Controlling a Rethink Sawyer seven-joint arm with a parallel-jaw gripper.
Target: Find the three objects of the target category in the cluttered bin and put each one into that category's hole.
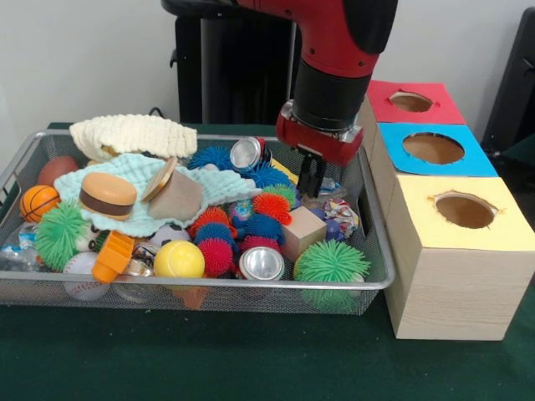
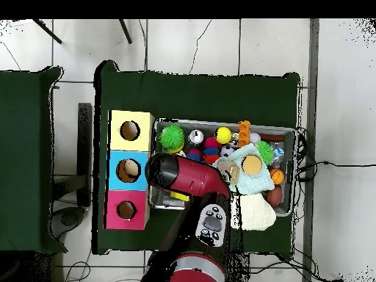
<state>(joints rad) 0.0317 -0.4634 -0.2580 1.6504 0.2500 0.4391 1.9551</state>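
Green cloth covers the table (image 1: 251, 359) in the front view, with a pale wall behind. On it sits the bin (image 1: 380, 280), a wire-mesh tray heaped with toys, and just beside its right end stand three wooden boxes, each with one hole in a coloured top: red (image 1: 414, 101) farthest, blue (image 1: 435, 149) in the middle, yellow (image 1: 465, 210) nearest. The arm comes down from above, and the gripper (image 1: 311, 182) hangs low over the bin's right part, its dark fingers drawn close together; I cannot tell whether anything is pinched between them. The step looks like the search or a pick, with no object seen at a hole. Spiky balls, a wooden block (image 1: 303, 232), two cans (image 1: 262, 263), a yellow ball (image 1: 179, 260), a toy burger (image 1: 108, 195) and cloths crowd the bin, so the next move calls for a clean grasp of one item without snagging its neighbours or the mesh wall.

From overhead, the table is dark green on a pale tiled floor. The arm's red body covers the middle of the bin's (image 2: 290, 132) end nearest the boxes and hides the gripper. The box row lies alongside that end: yellow (image 2: 131, 131), blue (image 2: 128, 170), red (image 2: 125, 210). A green spiky ball (image 2: 172, 136) sits close to the yellow box.
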